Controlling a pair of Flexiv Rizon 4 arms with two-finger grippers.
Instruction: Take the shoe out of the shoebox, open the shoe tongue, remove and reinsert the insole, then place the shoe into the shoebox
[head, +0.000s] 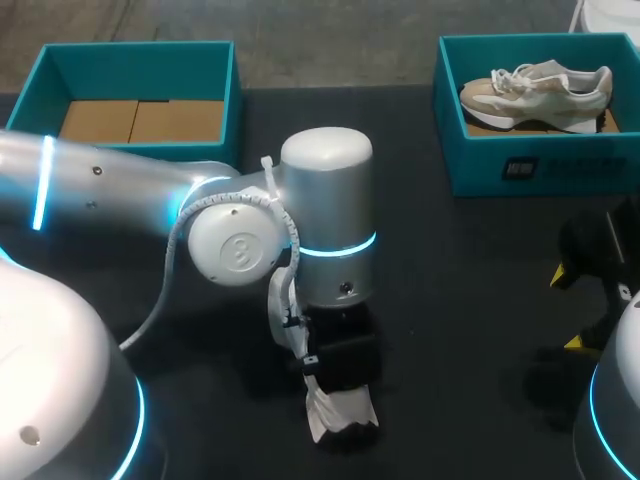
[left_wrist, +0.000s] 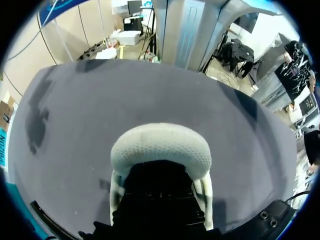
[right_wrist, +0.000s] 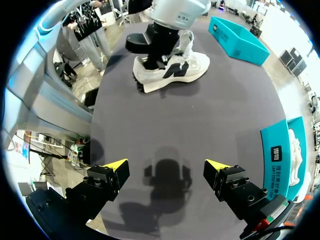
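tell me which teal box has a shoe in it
The far-right shoebox: a beige shoe lies inside it, while the far-left shoebox shows only bare cardboard.

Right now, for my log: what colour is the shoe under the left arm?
The shoe is white with a dark side mark, clearest in right wrist view.
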